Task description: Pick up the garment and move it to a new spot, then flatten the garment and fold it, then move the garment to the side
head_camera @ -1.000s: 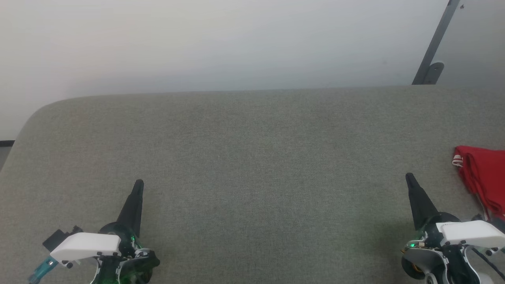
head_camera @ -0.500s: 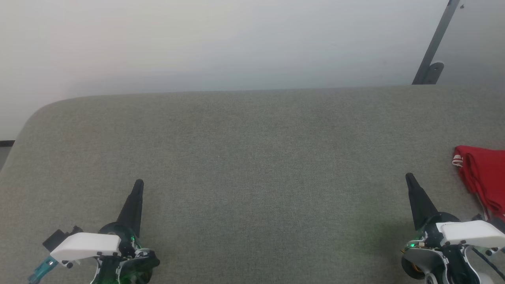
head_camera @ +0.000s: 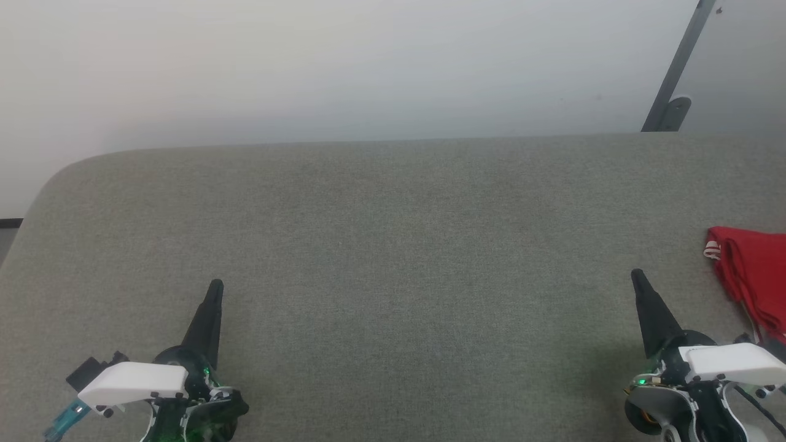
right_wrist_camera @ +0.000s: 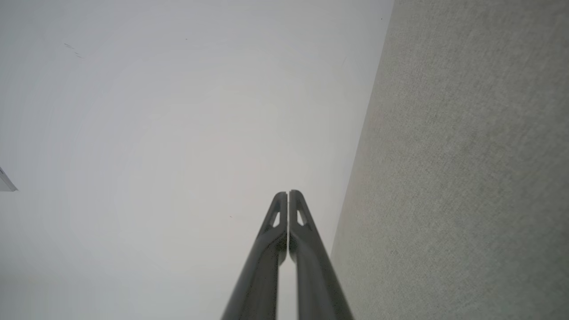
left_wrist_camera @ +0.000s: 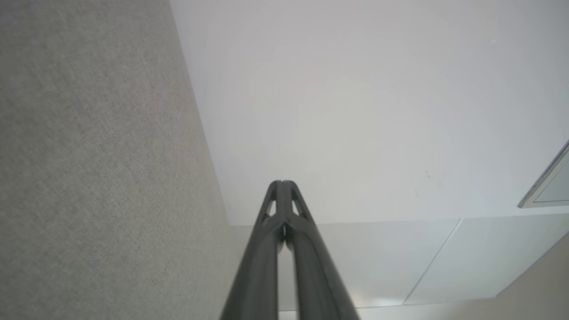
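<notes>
The red jersey-style garment with red-and-white striped trim (head_camera: 750, 270) lies in layered folds at the far right of the grey fabric-covered desk (head_camera: 393, 245), partly cut off by the head view's edge. It is near the right gripper (head_camera: 637, 277) but not touching it. How neatly it is folded cannot be told. From where it lies, either the whole job is done and it has been set aside, or nothing has begun. The left gripper (head_camera: 215, 287) is well apart from it. Both pairs of dark fingers (right_wrist_camera: 311, 266) are pressed together, empty and touching nothing.
</notes>
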